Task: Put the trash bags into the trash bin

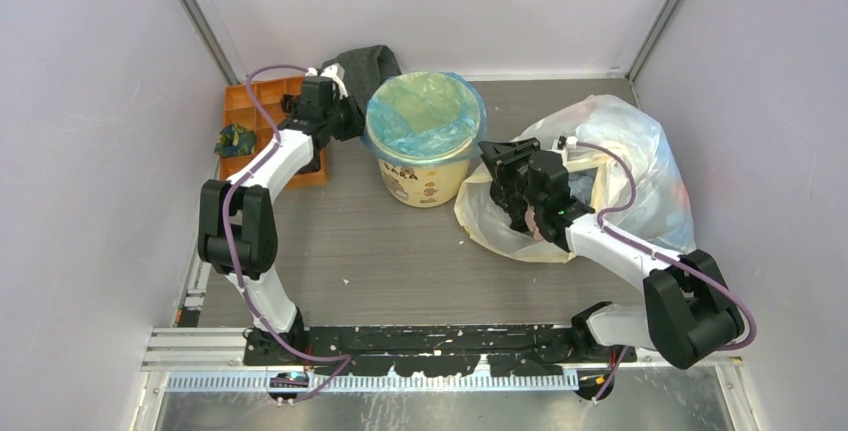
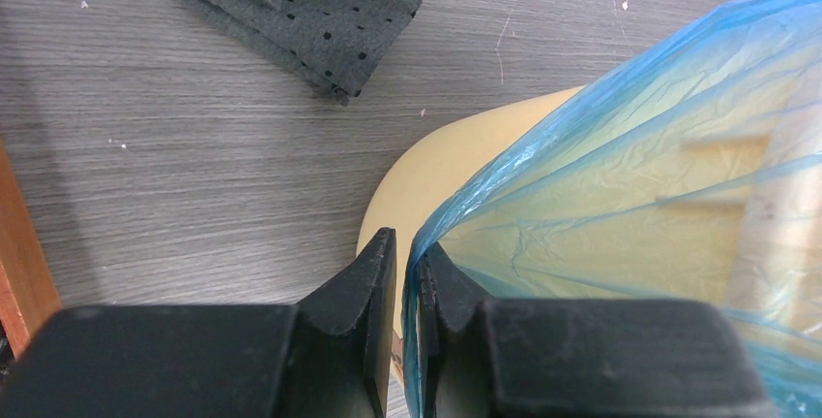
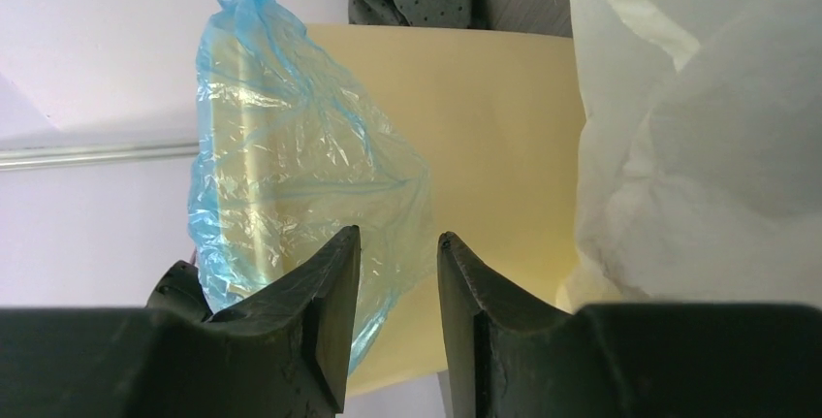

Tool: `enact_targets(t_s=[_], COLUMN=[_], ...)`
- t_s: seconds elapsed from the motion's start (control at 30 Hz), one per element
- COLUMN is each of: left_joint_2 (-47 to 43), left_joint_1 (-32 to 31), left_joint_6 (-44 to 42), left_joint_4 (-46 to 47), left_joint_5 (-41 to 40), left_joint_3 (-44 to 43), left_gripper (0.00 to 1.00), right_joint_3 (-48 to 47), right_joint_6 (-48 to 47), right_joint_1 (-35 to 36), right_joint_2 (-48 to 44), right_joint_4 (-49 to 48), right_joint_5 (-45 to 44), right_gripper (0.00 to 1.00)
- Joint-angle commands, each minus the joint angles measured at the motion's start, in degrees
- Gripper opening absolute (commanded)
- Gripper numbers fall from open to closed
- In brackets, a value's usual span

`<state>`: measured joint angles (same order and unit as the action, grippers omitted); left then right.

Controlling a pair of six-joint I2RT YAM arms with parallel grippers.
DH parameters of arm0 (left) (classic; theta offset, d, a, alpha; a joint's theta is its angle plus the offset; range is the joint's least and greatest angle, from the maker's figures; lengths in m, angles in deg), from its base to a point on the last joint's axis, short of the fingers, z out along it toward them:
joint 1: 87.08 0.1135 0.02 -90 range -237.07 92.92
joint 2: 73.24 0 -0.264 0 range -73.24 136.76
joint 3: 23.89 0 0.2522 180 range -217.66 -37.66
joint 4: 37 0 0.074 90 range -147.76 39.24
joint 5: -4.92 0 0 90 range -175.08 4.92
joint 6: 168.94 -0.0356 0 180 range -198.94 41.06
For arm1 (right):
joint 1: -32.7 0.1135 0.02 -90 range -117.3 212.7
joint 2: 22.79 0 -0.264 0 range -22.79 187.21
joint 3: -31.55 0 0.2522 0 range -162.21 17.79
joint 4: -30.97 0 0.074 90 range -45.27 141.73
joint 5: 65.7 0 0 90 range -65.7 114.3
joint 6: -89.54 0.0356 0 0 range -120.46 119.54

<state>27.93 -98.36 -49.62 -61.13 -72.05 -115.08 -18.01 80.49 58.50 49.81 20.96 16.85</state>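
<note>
The light-blue trash bag [image 1: 425, 111] is spread over the mouth of the cream-yellow trash bin [image 1: 425, 183], which stands upright at mid-back. My left gripper [image 1: 352, 117] is at the bin's left rim. In the left wrist view its jaws [image 2: 407, 243] stand a narrow gap apart, with the bag's edge [image 2: 630, 176] running down between them, against the right finger, over the bin's side [image 2: 426, 176]. My right gripper [image 1: 492, 157] is open and empty beside the bin's right side [image 3: 494, 127]. In the right wrist view its jaws [image 3: 397, 243] are apart, with the bag's overhang [image 3: 281, 166] hanging behind the left finger.
A large whitish-clear sack [image 1: 620, 161] lies right of the bin, under my right arm, and it also shows in the right wrist view [image 3: 698, 127]. An orange tray [image 1: 250, 116] with a dark crumpled item [image 1: 235, 138] is at the back left. A grey dotted cloth [image 1: 365, 61] lies behind the bin.
</note>
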Motion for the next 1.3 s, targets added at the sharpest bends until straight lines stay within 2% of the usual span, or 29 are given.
enact_targets(t_s=[0.0,0.47,0.57,0.77,0.9,1.1,1.27], left_joint_2=[-0.01,0.17,0.13,-0.01,-0.09,-0.59,-0.72], left_joint_1=[-0.31,-0.4,-0.41,-0.42,-0.4,-0.4,-0.44], left_joint_6=[-0.86,-0.85,-0.84,-0.87,-0.85,-1.28,-1.22], left_joint_4=[0.61,0.54,0.56,0.6,0.61,0.47,0.69], left_joint_5=[0.05,0.15,0.15,0.1,-0.04,-0.85,-0.92], left_joint_3=[0.05,0.02,0.0,0.15,0.17,0.34,0.45], left_gripper=[0.15,0.15,0.15,0.15,0.15,0.14,0.15], right_joint_3=[-1.7,-2.3,-2.22,-2.26,-3.41,-5.15,-7.08], right_joint_6=[2.69,8.53,9.1,9.09,5.51,-2.6,-9.28], right_joint_1=[0.52,1.25,1.47,1.56,1.54,1.54,2.48], right_joint_2=[1.51,2.81,3.73,4.23,1.32,-4.55,-6.39], right_joint_4=[-4.24,-5.96,-6.28,-5.78,1.6,15.94,19.81], right_joint_5=[-1.19,-2.23,-2.01,-2.37,-3.86,-7.68,-6.65], right_gripper=[0.4,0.39,0.35,0.17,0.01,0.01,0.01])
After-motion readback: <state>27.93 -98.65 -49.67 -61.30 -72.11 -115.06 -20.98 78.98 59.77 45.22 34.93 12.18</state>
